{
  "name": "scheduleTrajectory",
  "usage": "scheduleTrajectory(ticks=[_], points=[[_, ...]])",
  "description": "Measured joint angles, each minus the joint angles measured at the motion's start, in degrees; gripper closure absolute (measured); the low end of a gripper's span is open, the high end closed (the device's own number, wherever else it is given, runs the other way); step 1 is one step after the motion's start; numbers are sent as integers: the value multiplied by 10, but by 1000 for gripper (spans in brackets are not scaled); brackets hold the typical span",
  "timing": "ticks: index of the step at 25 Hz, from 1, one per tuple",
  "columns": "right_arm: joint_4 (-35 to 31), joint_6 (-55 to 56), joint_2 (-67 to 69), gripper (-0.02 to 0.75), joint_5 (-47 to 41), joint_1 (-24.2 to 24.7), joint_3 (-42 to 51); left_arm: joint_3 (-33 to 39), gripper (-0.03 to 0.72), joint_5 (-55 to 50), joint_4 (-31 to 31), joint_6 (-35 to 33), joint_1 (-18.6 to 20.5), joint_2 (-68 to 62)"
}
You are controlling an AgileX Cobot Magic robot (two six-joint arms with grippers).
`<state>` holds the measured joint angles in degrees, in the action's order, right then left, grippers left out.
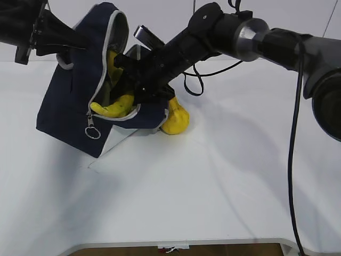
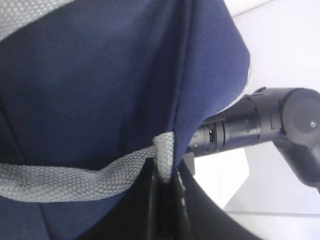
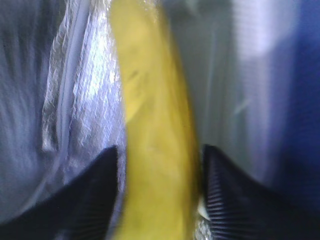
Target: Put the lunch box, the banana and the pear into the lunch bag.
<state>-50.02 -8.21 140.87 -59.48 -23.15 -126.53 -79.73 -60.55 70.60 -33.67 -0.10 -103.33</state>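
Banana, long, curved and yellow (image 3: 155, 135), sits between the two dark ridged fingers (image 3: 227, 195) of the right tool (image 3: 157, 192), which is closed on it, one finger on each side. Crinkly silver foil lining (image 3: 85, 100) shines just beside the fruit in the right wrist view, which is blurry. From the outside camera, the right tool (image 1: 139, 92) reaches into the open mouth of the big boxy navy-blue fabric lunch bag (image 1: 69, 106), and the banana (image 1: 113, 108) curves along inside that opening, with one end poking out over the grey zipper edge. A round metal ring zipper pull (image 1: 92, 131) hangs down below the opening. The left tool (image 2: 167, 200) is pinched shut on a grey woven handle strap (image 2: 65, 180) of the lunch bag (image 2: 100, 85), and the bag is tipped up on one corner, with its mouth facing the right arm. In the outside view the left tool (image 1: 72, 41) is at the top edge of the bag. A white lower panel (image 1: 114, 141) shows under the blue cloth. A squat yellow-orange pear (image 1: 176, 118) lies on the white counter (image 1: 213, 186), touching the bag on its right side and outside it. A black cable (image 1: 194, 85) loops down behind the right arm.
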Motion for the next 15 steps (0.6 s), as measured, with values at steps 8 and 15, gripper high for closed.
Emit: scheduleTrajectory(ticks=[8, 15], points=[[50, 0, 10, 257, -6, -1, -66, 0, 680, -25, -2, 0, 0, 0], [113, 3, 10, 227, -98, -1, -152, 0, 680, -29, -2, 0, 0, 0]])
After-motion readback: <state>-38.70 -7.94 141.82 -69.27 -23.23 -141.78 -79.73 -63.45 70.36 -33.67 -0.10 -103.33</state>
